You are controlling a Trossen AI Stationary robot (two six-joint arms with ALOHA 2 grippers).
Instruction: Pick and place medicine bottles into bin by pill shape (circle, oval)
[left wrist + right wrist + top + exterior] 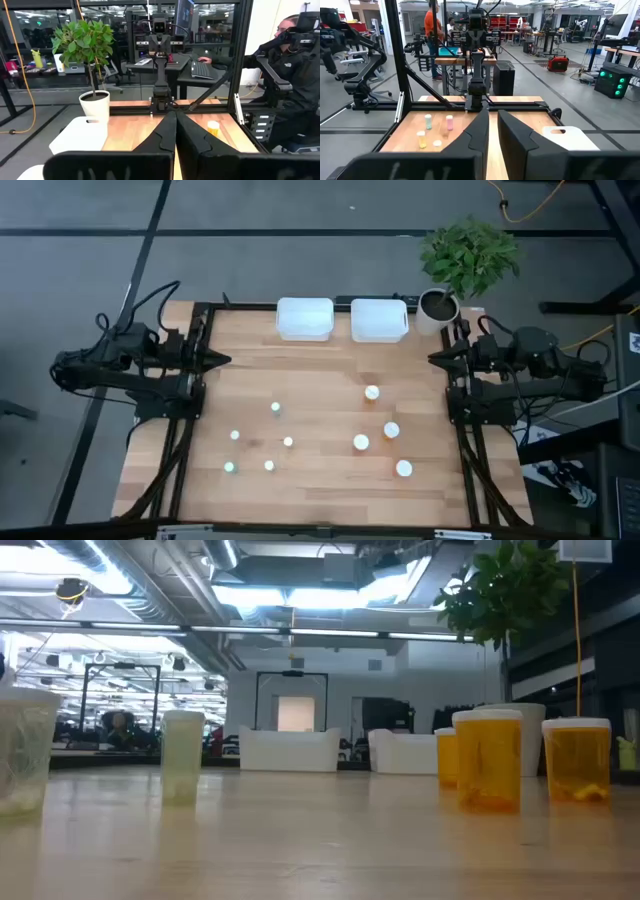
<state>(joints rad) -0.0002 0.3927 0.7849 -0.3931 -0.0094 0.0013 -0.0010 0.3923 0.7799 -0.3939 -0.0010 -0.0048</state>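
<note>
Pill shapes unreadable. 4 white-capped orange plastic bottles point(391, 430) right, tiny pale vials point(275, 408) left. Left gripper point(222, 360) clenched, right gripper point(434, 358) slightly open, both empty.

Both arms matte black, boxy jointed links, black cable loops trailing off rear segments. Left gripper point(222, 360) and right gripper point(436, 358): two dark wedge-shaped plastic fingers point(162, 135) each, tapering to a point, smooth faces. Wide black crossbar housing at finger base in wrist views. No markings legible.
</note>
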